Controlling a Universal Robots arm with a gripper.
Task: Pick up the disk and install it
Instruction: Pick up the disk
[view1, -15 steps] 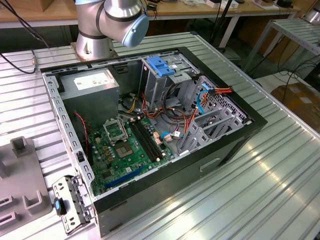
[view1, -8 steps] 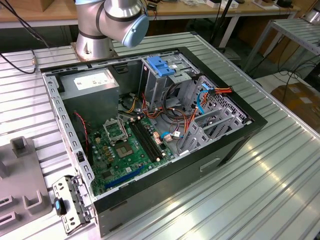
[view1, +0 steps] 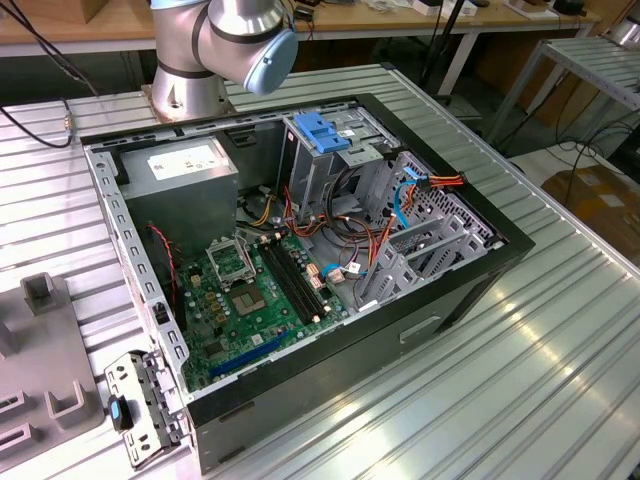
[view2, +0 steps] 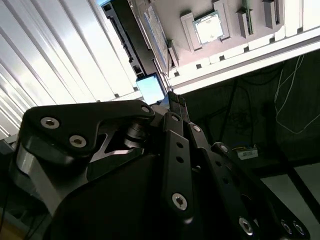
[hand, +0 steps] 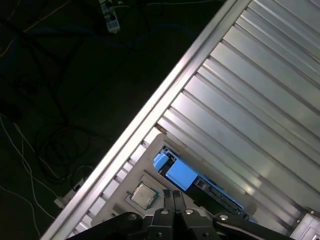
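In both wrist views my gripper (hand: 172, 194) (view2: 173, 101) hangs high over the ribbed aluminium table, its two black fingertips pressed together with nothing between them. Just past the tips lies the disk (hand: 180, 174) (view2: 150, 88): a pale blue end face with a bright blue tab and a long dark body running away from it. It rests at the edge of a grey fixture plate (hand: 125, 207), close to the table's rim. The open computer case (view1: 300, 260) lies on its side in the exterior view, with a drive cage topped by a light-blue latch plate (view1: 322, 130).
A square processor chip (hand: 145, 194) (view2: 207, 27) sits in the grey fixture plate beside the disk. Beyond the table edge is dark floor with loose cables (hand: 50, 145). In the exterior view the arm's base (view1: 215, 50) stands behind the case, and a metal bracket (view1: 140, 405) lies at the exterior view's left.
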